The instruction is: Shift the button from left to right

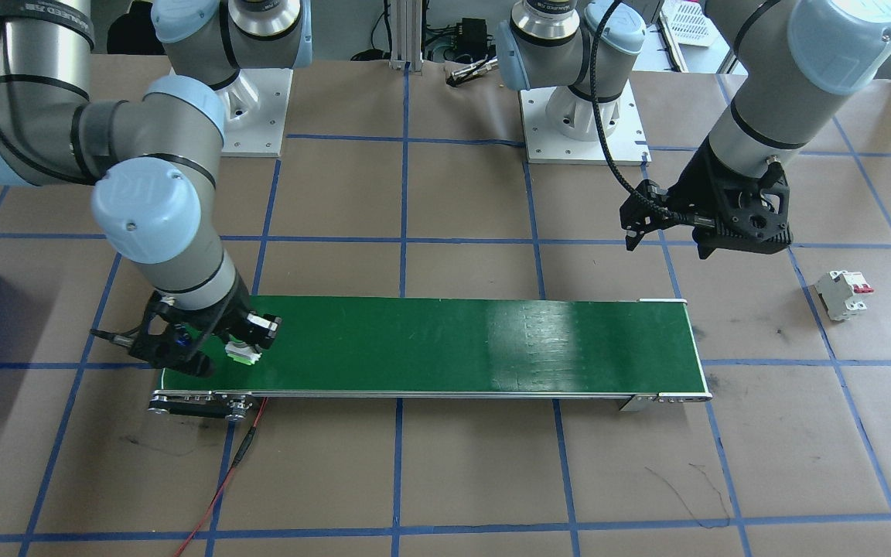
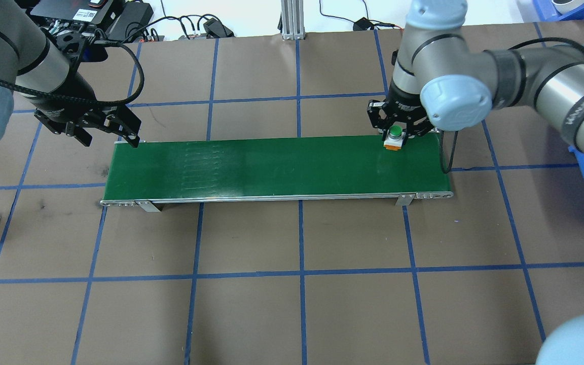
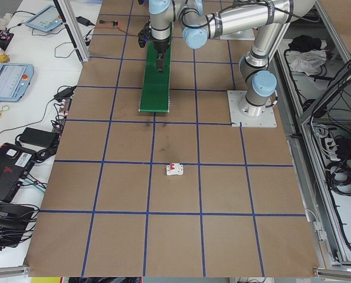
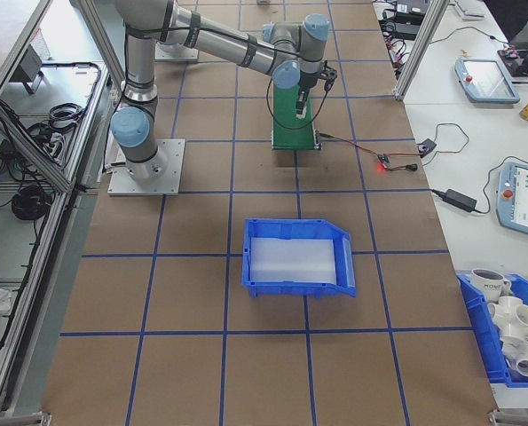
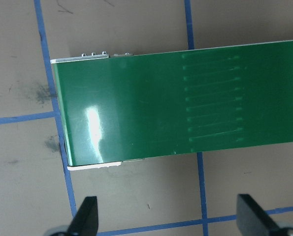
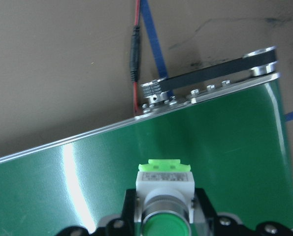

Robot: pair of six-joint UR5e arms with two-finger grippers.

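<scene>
Robotics lab or industrial test cell. Two arms bolted on white base plates point(image 1: 583, 128) to large table point(image 2: 353, 304) covered in brown paper, blue tape grid across it. Small green conveyor belt point(image 2: 277, 167) in middle. Aluminium frame posts point(image 4: 421, 44) round table edges, cable bundles point(image 3: 340, 171) hanging at near-robot side. Side benches hold teach pendants point(image 4: 523, 197), power bricks point(image 3: 30, 137), wiring. Blue parts bin point(image 4: 297, 257) on table, further blue bin of white pipe fittings point(image 4: 510, 330) at right end
</scene>
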